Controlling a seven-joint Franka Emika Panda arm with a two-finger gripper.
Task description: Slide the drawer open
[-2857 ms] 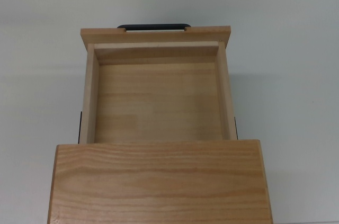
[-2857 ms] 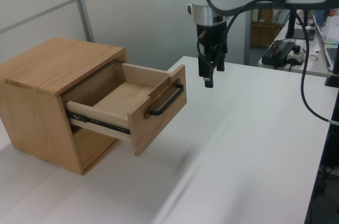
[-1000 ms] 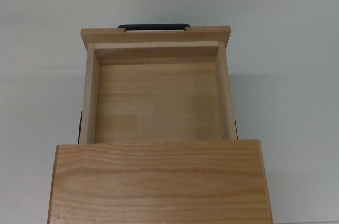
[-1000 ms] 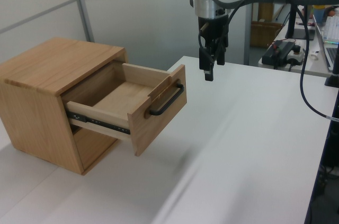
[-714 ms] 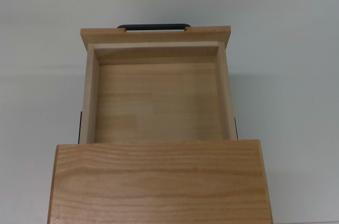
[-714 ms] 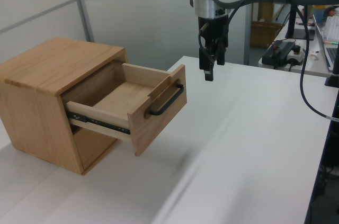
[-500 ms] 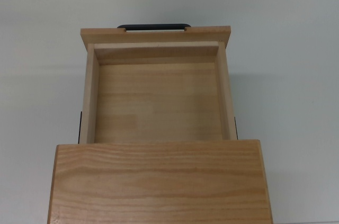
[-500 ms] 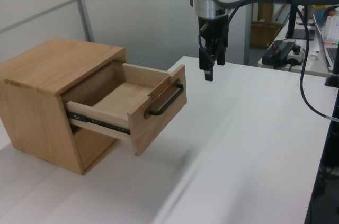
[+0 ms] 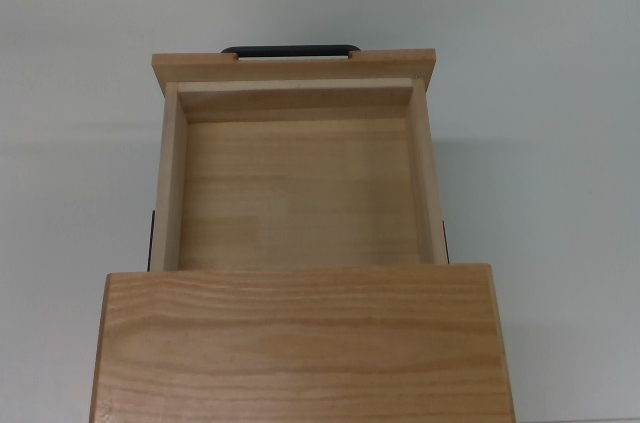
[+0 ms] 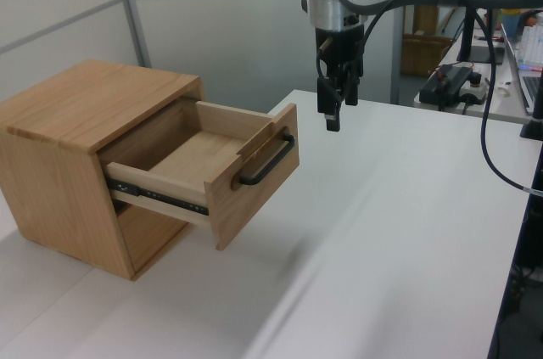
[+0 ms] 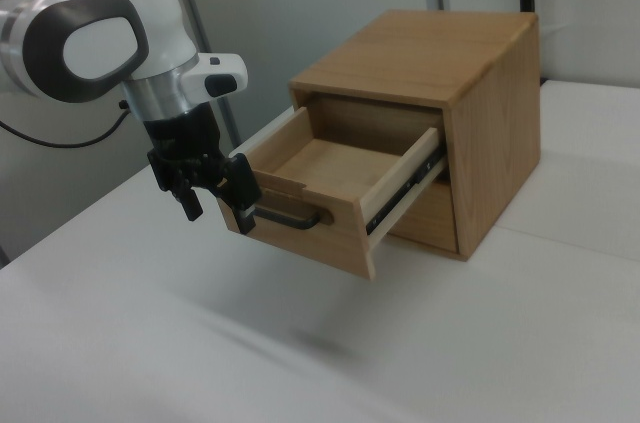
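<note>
The drawer (image 9: 297, 193) stands pulled well out of its wooden cabinet (image 9: 300, 343), and its inside is bare. Its black bar handle (image 9: 290, 49) sits on the front panel. In the left view the drawer (image 10: 204, 155) juts toward the left view's right, with the handle (image 10: 267, 162) facing the arm. My gripper (image 10: 338, 113) hangs in the air above and beyond the handle, apart from it. In the right view the gripper (image 11: 218, 215) is open just to the right view's left of the handle (image 11: 290, 218), holding nothing. The top view does not include the gripper.
The cabinet (image 11: 450, 53) rests on a white table (image 10: 382, 232). A black cable (image 10: 492, 138) trails from the arm at the left view's right. A side desk with a power strip (image 10: 454, 79) stands behind the table. A grey partition wall (image 10: 221, 28) runs behind.
The gripper has risen a little since 2.9 s ago. The drawer has stayed in the same pulled-out position.
</note>
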